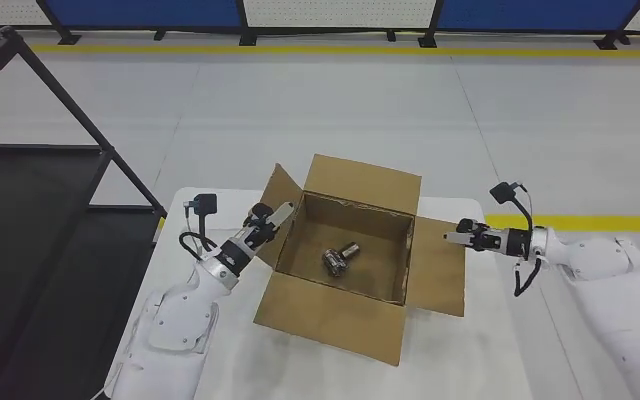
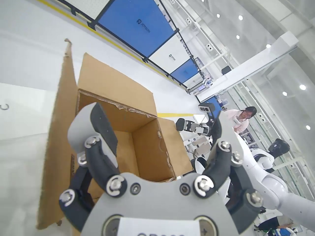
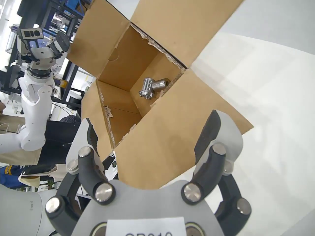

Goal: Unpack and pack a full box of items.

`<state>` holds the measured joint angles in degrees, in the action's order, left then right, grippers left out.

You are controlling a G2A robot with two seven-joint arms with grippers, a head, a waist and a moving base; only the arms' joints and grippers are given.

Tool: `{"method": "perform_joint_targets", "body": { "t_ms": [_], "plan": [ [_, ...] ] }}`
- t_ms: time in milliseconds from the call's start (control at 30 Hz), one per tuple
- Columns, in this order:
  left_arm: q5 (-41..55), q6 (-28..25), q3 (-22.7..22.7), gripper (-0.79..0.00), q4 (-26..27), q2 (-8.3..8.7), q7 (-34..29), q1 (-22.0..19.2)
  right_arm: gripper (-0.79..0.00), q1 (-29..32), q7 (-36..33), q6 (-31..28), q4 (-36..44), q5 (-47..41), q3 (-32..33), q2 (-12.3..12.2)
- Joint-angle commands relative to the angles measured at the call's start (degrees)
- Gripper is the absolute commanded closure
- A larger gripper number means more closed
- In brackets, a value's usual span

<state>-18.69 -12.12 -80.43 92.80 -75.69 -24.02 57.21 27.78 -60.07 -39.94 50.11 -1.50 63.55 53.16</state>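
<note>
An open cardboard box (image 1: 360,185) stands on the white table (image 1: 480,360) with all flaps spread. A metal part (image 1: 338,260) lies on its floor, a flanged cylinder with a short tube, which the right wrist view shows deep inside (image 3: 150,88). My left gripper (image 1: 272,214) is open at the upper edge of the left flap (image 2: 59,124), with one finger (image 2: 98,126) just inside it. My right gripper (image 1: 452,236) is open at the outer edge of the right flap (image 3: 157,148), which lies between its fingers (image 3: 216,133). Neither gripper holds anything.
A black metal frame (image 1: 60,200) stands off the table's left side. The box (image 2: 118,82) takes up the table's middle, with bare tabletop in front of it and to the right. Blue panels and a yellow floor line (image 1: 330,48) run along the back.
</note>
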Motion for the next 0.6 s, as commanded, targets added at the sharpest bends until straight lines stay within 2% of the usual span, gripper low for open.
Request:
{"method": "perform_joint_targets", "body": {
  "t_ms": [0,567],
  "plan": [
    [0.3,0.5,-0.1,-0.785,-0.6,0.03,0.4,0.0,-0.785,-0.7,0.5,0.5,-1.3,0.2,-1.0,0.4],
    [-0.7,4.1,-1.8,-0.785,-0.1,0.67,2.6,2.0,-0.785,-5.1,4.1,3.9,-9.3,-1.9,-8.7,4.8]
  ]
}}
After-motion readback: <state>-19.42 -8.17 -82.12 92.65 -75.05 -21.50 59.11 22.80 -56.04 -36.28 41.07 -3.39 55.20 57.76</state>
